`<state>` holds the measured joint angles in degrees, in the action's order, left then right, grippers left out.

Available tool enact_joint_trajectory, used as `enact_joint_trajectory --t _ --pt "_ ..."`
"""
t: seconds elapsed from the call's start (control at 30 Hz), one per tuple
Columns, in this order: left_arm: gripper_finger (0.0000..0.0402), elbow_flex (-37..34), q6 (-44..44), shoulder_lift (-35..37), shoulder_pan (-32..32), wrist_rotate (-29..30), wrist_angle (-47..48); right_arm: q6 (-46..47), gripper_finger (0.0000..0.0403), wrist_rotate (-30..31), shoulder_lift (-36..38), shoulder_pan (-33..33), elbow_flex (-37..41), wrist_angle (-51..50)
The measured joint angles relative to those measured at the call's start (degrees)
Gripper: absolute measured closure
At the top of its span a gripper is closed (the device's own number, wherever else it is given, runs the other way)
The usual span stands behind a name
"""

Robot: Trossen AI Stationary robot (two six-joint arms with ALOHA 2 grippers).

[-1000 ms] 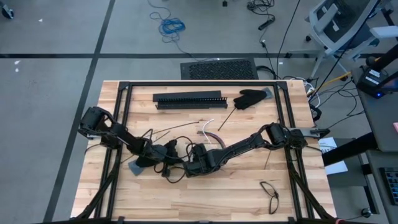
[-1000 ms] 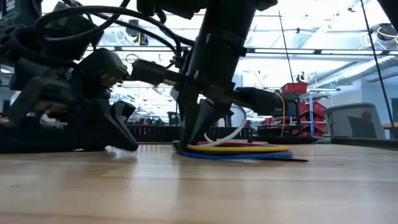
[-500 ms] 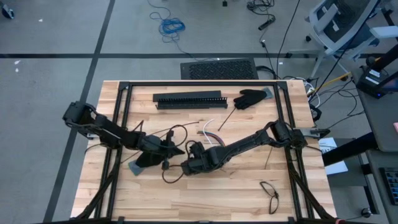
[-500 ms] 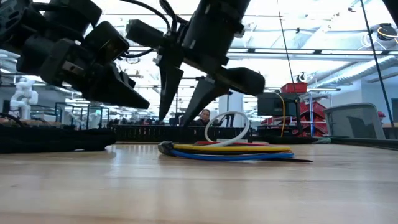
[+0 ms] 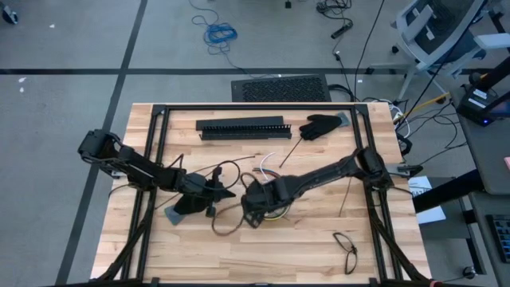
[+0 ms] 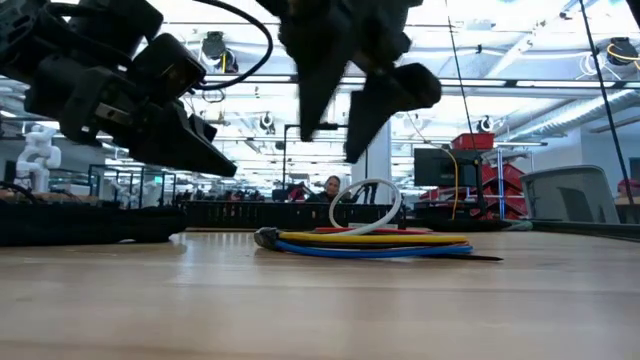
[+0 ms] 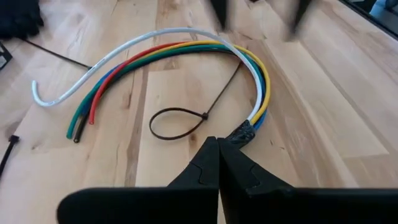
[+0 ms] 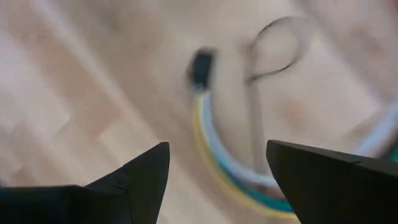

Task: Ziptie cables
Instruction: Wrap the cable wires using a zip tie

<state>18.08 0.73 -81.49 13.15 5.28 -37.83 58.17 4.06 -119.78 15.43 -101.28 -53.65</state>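
The cables [image 7: 186, 53] lie flat on the table in a curved bundle of white, red, yellow, green and blue wires. A black wrap joins them at one end [image 7: 244, 132]. They also show in the low view [image 6: 375, 243] and the right wrist view [image 8: 211, 146]. A thin black ziptie loop [image 7: 177, 121] lies inside the arc. My right gripper [image 6: 330, 140] hangs open above the bound end, pointing down, touching nothing. My left gripper [image 7: 217, 155] is shut, just short of that end and above the table [image 5: 227, 191].
A long black slotted bar [image 5: 243, 127] and a black glove [image 5: 319, 125] lie at the far side. A straight black strip [image 5: 291, 151] lies near them. A small black wire loop [image 5: 347, 249] lies at the near right. Black frame rails [image 5: 155, 151] run along both sides.
My right gripper has opened and let go of the cables' bound end. It has risen straight up and rolled at the wrist. My left gripper, still shut, has lifted off the table and shifted a little toward the far side. The cables stay lying flat.
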Motion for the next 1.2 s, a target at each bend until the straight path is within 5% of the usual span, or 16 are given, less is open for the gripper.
enact_joint_trajectory --t 0.17,0.8,0.9,1.07,1.2 --pt "0.0401 0.0 0.3 0.0 0.0 1.5 1.0 4.8 0.0139 0.4 -2.9 2.0 0.0 8.0" --pt "0.0401 0.0 0.3 0.0 0.0 4.3 1.4 4.3 0.0148 1.0 -12.0 1.3 -0.4 8.3" --pt "0.0401 0.0 0.4 0.0 0.0 4.4 1.5 5.3 0.0195 0.9 -13.4 1.3 -0.4 6.9" --pt "0.0401 0.0 0.3 0.0 0.0 4.5 2.6 3.3 0.0372 -0.7 -14.2 1.4 -0.4 4.8" --pt "0.0401 0.0 0.2 0.0 -0.2 4.5 4.6 3.4 0.0386 -2.1 -14.0 1.5 -0.3 4.8"
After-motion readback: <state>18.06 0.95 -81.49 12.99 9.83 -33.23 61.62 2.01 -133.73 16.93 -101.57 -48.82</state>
